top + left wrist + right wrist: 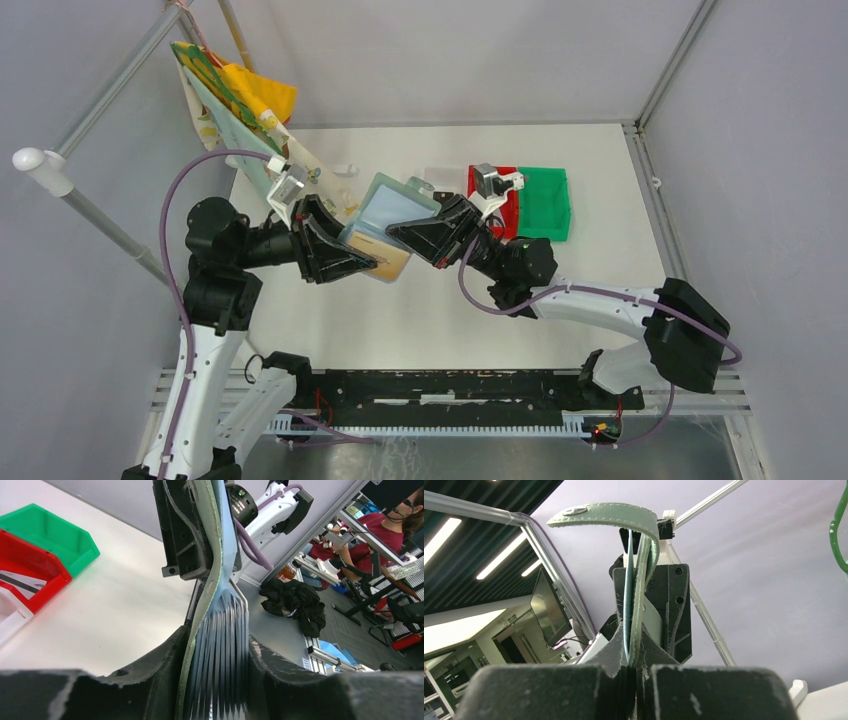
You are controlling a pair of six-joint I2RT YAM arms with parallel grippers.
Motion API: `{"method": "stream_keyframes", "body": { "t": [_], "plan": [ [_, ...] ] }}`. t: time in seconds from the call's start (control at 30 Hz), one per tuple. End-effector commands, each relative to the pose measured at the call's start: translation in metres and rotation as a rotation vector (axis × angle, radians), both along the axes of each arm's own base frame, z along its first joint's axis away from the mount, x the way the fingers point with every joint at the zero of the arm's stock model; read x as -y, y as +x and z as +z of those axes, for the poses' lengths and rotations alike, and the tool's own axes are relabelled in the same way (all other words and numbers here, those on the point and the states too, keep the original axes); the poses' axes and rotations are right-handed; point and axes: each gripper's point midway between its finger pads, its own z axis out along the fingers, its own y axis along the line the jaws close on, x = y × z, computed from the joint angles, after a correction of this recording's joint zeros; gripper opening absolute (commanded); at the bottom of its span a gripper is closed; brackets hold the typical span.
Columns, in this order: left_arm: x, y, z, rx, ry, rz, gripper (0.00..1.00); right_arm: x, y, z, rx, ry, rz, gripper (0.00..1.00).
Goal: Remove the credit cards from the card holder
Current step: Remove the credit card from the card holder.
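Note:
The grey-green card holder (395,205) hangs in the air between both grippers, above the table's middle. My left gripper (365,262) is shut on its lower left end, where a tan-gold card (392,262) shows. In the left wrist view the jaws (217,650) squeeze the holder's blue-grey pleated pockets (225,620). My right gripper (398,232) is shut on the holder's right edge. In the right wrist view the jaws (636,655) pinch the flap (639,545), whose tab curls over the top. A silvery-white card with a dark stripe (20,581) lies in the red bin (35,560). The black card is partly hidden by my right gripper.
A green bin (545,200), the red bin (512,215) and a white bin (440,178) stand side by side at the back right. A colourful cloth (235,95) hangs from the frame at the back left. Metal frame posts border the table.

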Motion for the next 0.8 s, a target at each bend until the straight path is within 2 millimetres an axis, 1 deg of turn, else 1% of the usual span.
{"method": "stream_keyframes", "body": {
  "t": [0.0, 0.07, 0.1, 0.13, 0.17, 0.2, 0.23, 0.27, 0.3, 0.37, 0.43, 0.47, 0.5, 0.57, 0.67, 0.77],
  "plan": [
    [0.001, -0.002, 0.007, 0.001, -0.016, 0.003, 0.40, 0.021, -0.010, 0.036, 0.024, 0.182, -0.017, 0.00],
    [0.001, -0.002, 0.009, 0.011, -0.016, 0.005, 0.26, 0.019, -0.011, 0.031, 0.024, 0.173, -0.019, 0.00],
    [0.001, -0.003, 0.008, 0.016, -0.013, 0.000, 0.19, 0.020, -0.012, 0.029, 0.022, 0.168, -0.020, 0.05],
    [0.000, -0.003, 0.006, 0.021, -0.004, -0.003, 0.14, 0.023, -0.011, 0.025, 0.025, 0.162, -0.033, 0.15],
    [0.000, -0.004, 0.004, 0.026, 0.009, -0.008, 0.09, 0.026, -0.010, 0.024, 0.040, 0.153, -0.047, 0.24],
    [0.000, -0.003, 0.000, 0.032, 0.024, -0.014, 0.04, 0.027, -0.010, 0.021, 0.064, 0.126, -0.053, 0.29],
    [-0.001, -0.004, -0.003, 0.036, 0.038, -0.021, 0.02, 0.027, -0.006, 0.016, 0.081, 0.085, -0.061, 0.34],
    [-0.001, -0.004, -0.007, 0.039, 0.055, -0.028, 0.02, 0.030, -0.004, 0.015, 0.106, 0.057, -0.069, 0.39],
    [-0.002, -0.004, -0.012, 0.042, 0.073, -0.034, 0.02, 0.028, -0.005, 0.011, 0.138, 0.007, -0.061, 0.44],
    [-0.003, -0.005, -0.020, 0.053, 0.107, -0.046, 0.02, 0.021, 0.001, 0.002, 0.195, -0.125, -0.050, 0.49],
    [-0.004, -0.006, -0.026, 0.063, 0.133, -0.059, 0.02, 0.010, 0.004, -0.008, 0.255, -0.262, -0.024, 0.50],
    [-0.005, -0.006, -0.028, 0.061, 0.140, -0.067, 0.02, 0.004, 0.003, -0.017, 0.286, -0.336, 0.005, 0.50],
    [-0.005, -0.006, -0.029, 0.057, 0.143, -0.072, 0.02, -0.001, 0.001, -0.019, 0.316, -0.384, 0.026, 0.50],
    [-0.005, -0.007, -0.028, 0.050, 0.144, -0.080, 0.02, -0.009, 0.002, -0.033, 0.343, -0.496, 0.067, 0.47],
    [-0.005, -0.008, -0.025, 0.055, 0.140, -0.085, 0.02, -0.012, 0.001, -0.043, 0.391, -0.591, 0.100, 0.43],
    [-0.005, -0.008, -0.024, 0.074, 0.141, -0.091, 0.02, -0.010, 0.002, -0.047, 0.444, -0.655, 0.106, 0.39]
  ]
}}
